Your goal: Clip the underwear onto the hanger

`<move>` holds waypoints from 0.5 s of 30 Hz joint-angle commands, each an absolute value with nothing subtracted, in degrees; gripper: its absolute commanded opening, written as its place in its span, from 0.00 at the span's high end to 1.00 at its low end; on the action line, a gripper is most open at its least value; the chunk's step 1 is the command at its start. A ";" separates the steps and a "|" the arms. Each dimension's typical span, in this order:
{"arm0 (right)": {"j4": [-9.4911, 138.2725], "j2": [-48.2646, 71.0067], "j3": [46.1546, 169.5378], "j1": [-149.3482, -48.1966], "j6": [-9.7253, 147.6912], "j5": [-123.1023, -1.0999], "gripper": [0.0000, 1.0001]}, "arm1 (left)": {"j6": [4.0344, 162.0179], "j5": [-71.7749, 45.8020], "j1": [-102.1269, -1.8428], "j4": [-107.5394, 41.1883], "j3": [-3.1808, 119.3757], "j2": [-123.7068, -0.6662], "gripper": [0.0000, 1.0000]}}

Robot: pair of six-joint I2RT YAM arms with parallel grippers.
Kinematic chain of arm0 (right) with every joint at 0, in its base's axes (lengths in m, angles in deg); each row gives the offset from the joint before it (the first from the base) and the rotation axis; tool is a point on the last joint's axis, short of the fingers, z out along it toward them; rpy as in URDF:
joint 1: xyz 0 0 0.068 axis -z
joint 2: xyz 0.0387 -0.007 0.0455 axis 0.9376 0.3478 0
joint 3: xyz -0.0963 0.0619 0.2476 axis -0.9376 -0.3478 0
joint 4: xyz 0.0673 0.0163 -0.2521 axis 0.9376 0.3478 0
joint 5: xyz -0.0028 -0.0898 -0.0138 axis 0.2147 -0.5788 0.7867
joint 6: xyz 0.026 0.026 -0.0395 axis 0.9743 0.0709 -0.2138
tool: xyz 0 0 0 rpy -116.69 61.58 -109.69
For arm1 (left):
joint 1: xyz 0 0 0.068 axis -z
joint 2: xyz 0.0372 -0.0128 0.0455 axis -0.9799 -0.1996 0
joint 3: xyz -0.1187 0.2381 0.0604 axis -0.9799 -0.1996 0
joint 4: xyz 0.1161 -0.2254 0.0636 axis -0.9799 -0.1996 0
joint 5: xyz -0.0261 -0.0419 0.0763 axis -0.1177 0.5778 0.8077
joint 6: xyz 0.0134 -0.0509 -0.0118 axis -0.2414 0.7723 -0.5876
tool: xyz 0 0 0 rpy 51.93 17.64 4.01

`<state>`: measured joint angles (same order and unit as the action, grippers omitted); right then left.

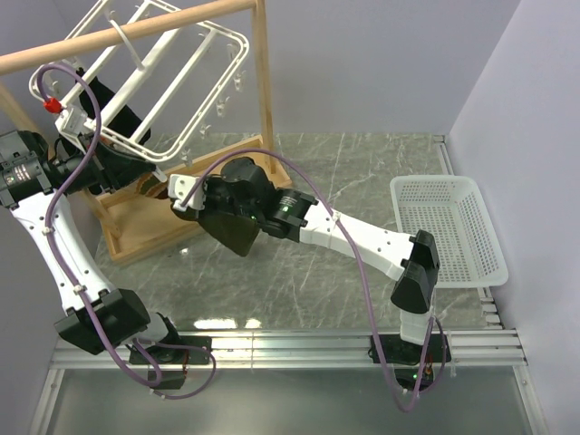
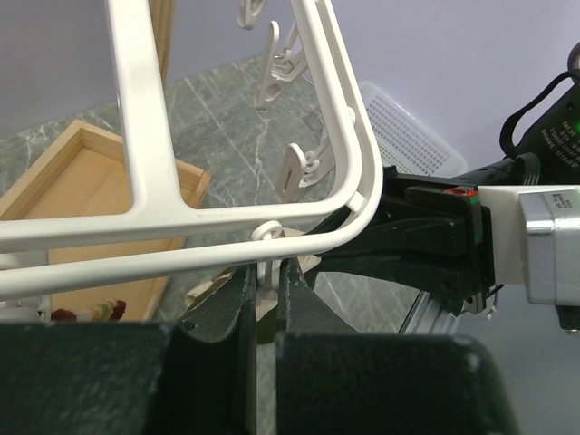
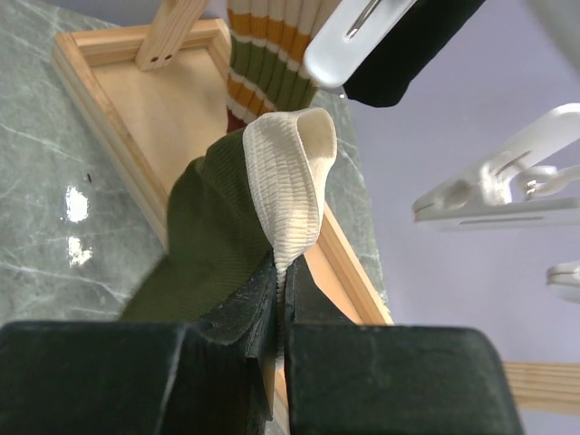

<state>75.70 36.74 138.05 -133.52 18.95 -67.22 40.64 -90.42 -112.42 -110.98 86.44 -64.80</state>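
Left gripper (image 2: pixel 266 313): jaws narrow, pinched on a small white plastic clip (image 2: pixel 266 272) that dangles from the rounded corner of the white plastic rectangular drying hanger (image 2: pixel 136 118). The clip fills the slot between the fingers (image 2: pixel 237 313). The frame is tilted, hooked over the round wooden rail (image 1: pixel 136 32) at far left, and this is its low corner. More clips hang along the frame's right edge, none of them touched.

Right gripper (image 3: pixel 279 299): jaws closed tight, no gap visible, clamping the dark olive-green soft cloth underwear (image 3: pixel 204 240) by its cream ribbed waistband (image 3: pixel 288 172). The band loops up above the fingertips and the green body drapes down and to the left.

In the top view the underwear hangs from the right gripper at centre-left, above the right edge of the shallow wooden tray base (image 3: pixel 149 100) of the rail stand, below the hanger and apart from it. In the left wrist view the right gripper sits just right of the pinched corner. I cannot tell whether the cloth touches that clip.

Beyond the underwear a green, orange and cream striped knit cloth (image 3: pixel 269 54) hangs down. Right of it, a white peg (image 3: pixel 358 36) grips a black cloth (image 3: pixel 412 45).

A white mesh plastic basket (image 1: pixel 449 227) sits far right on the grey marble table (image 1: pixel 362 172), well apart from both grippers.
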 commanded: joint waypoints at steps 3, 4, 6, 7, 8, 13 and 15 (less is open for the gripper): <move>77.06 37.16 143.04 -134.25 17.26 -67.37 1.00 | 39.63 -101.58 -112.50 -113.59 85.95 -63.16 0.99; 77.33 37.34 143.39 -134.33 17.00 -67.46 1.00 | 39.63 -101.58 -112.50 -113.50 85.77 -63.16 0.99; 78.03 37.78 144.36 -134.51 16.29 -67.54 1.00 | 39.63 -101.58 -112.50 -113.59 85.69 -63.07 0.99; 78.29 37.87 144.71 -134.60 16.12 -67.54 1.00 | 39.46 -101.58 -112.50 -113.50 85.60 -62.98 0.99; 78.73 38.13 145.32 -134.60 15.94 -67.63 1.00 | 39.45 -101.58 -112.50 -113.50 85.60 -62.89 0.99; 79.88 38.75 146.03 -134.95 14.36 -68.33 1.00 | 39.37 -101.58 -112.50 -113.50 85.42 -62.81 0.99; 80.58 39.01 146.21 -135.04 14.01 -68.69 1.00 | 39.19 -101.58 -112.50 -113.50 85.51 -62.72 0.99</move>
<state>79.91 38.45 143.54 -134.42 15.49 -67.41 40.51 -90.42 -112.42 -110.87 85.87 -64.62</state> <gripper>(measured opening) 0.036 0.088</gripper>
